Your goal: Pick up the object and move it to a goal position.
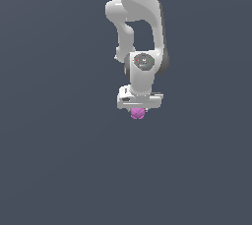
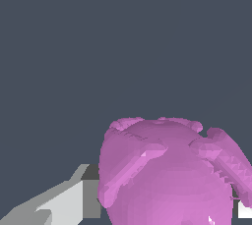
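At the centre of the exterior view the white gripper (image 1: 138, 110) hangs directly over the pink object (image 1: 137, 114) — its opening and any grip cannot be told. Plain grey-blue ground (image 1: 59, 170) fills every side.

Up top in the exterior view the arm (image 1: 135, 17) runs off the picture's upper edge, but its base is partly in sight behind it; the claw (image 1: 138, 113) hangs beneath the white hand body, and that body covers its fingers, so no telling how the jaws stand; the pink object (image 1: 137, 114) peeks out below, upper part hidden, too small to read its shape; in the wrist view the object (image 2: 170, 175) is cut off by the lower edge; one finger (image 2: 74, 200) partly shows; the other is a white sliver at the edge, mostly behind the blob; contact can't be made out.
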Robot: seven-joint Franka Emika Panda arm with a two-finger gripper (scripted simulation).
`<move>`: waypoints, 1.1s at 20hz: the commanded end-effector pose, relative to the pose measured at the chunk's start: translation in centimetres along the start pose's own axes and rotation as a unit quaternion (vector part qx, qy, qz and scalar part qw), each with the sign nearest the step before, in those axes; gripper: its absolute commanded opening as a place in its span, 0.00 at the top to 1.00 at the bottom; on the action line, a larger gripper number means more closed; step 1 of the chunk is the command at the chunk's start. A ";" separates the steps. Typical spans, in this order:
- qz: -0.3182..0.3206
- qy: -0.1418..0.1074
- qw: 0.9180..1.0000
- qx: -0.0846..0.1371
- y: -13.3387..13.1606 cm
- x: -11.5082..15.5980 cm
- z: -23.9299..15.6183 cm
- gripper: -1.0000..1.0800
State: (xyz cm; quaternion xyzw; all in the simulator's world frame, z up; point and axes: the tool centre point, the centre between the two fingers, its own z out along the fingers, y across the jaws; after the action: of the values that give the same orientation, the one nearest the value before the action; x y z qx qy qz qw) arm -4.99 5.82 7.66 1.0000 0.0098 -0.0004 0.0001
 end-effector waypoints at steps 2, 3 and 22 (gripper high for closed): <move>0.000 0.000 1.000 0.000 -1.5 1.1 -2.3 1.00; 0.000 0.000 1.000 0.000 -2.0 1.5 -3.0 1.00; 0.000 0.000 1.000 0.000 -11.3 9.0 -16.9 1.00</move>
State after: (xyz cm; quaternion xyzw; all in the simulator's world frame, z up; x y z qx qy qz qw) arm 3.31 16.70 23.65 0.9999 0.0103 0.0003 -0.0001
